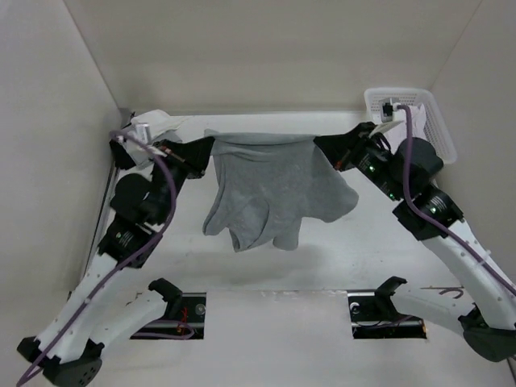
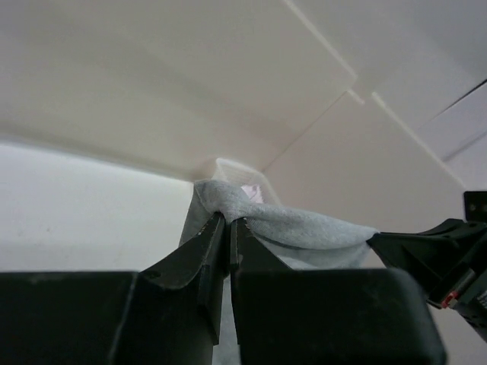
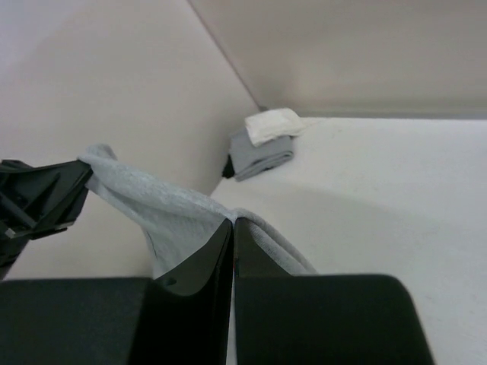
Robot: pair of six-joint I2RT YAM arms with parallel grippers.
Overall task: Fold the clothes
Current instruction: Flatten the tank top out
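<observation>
While strung between both grippers: grey top, lifted off the surface, upper edge pulled into a near-straight line from one side to the other, the rest draped down in loose folds toward the near side.
Lowest folds: just above or on the table; cannot tell which; soft shadow on the surface right beneath.
Left gripper: clamped narrow on the left end of the upper edge, fabric bunched at the fingertips in the left wrist view.
Right gripper: pinched tight on the right end of the same edge, cloth spilling out of the closed jaws to either side in the right wrist view.
Surface: white, matt and flat, evenly lit, faintly shaded under the arms.
Room: plain off-white walls on the left, far and right sides, meeting the table at its edges, boxing it in like a booth.
Far right corner: white slotted basket, close against the right wall, just behind the right arm.
Far left corner: small pile of folded pieces, grey below and white on top, tucked against the wall behind the left arm.
Near edge: two dark rectangular cut-outs in the table, one beside each arm base.
Cables: purple, trailing along each arm up to the wrist.
</observation>
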